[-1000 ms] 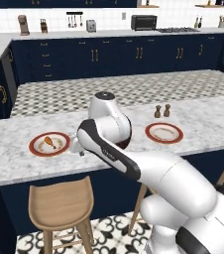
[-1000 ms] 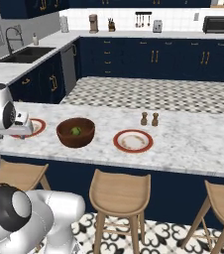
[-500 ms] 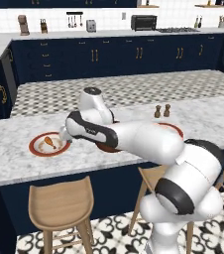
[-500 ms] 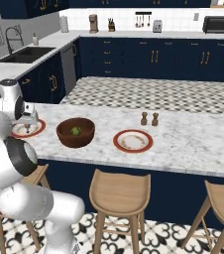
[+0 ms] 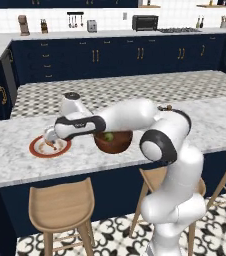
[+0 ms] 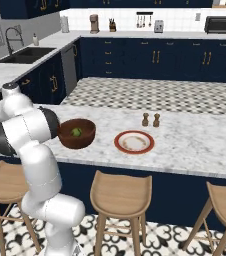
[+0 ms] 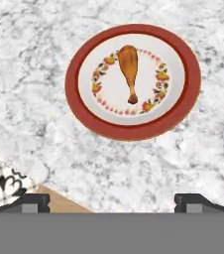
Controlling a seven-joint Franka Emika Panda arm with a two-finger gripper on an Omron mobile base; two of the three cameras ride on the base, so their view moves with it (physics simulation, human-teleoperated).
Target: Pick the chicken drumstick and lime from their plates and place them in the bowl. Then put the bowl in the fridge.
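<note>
The chicken drumstick [image 7: 129,69] lies on a red-rimmed plate [image 7: 188,69] at the left of the marble counter, bone end toward me. My gripper [image 7: 112,202] hovers above that plate's near side, open, with nothing between its fingertips [image 7: 34,201]. From the left base view the gripper [image 5: 49,140] hangs over the plate [image 5: 35,149] and drumstick [image 5: 50,146]. The lime [image 6: 77,132] sits inside the dark wooden bowl [image 6: 85,140], to the right of my hand. Its own plate [image 6: 134,142] is bare. The bowl [image 5: 113,145] holds the lime [image 5: 108,136]. The fridge is out of view.
Salt and pepper shakers [image 6: 150,120] stand behind the bare plate. Wooden stools [image 5: 60,205] line the counter's front edge. The counter edge and a stool seat [image 7: 59,201] show at the hand view's lower left. My arm stretches across in front of the bowl.
The arm has swung left from the bowl and stretched out over the drumstick's plate, lowering the hand. The jaws stayed open. Lime, bowl and plates have not moved.
</note>
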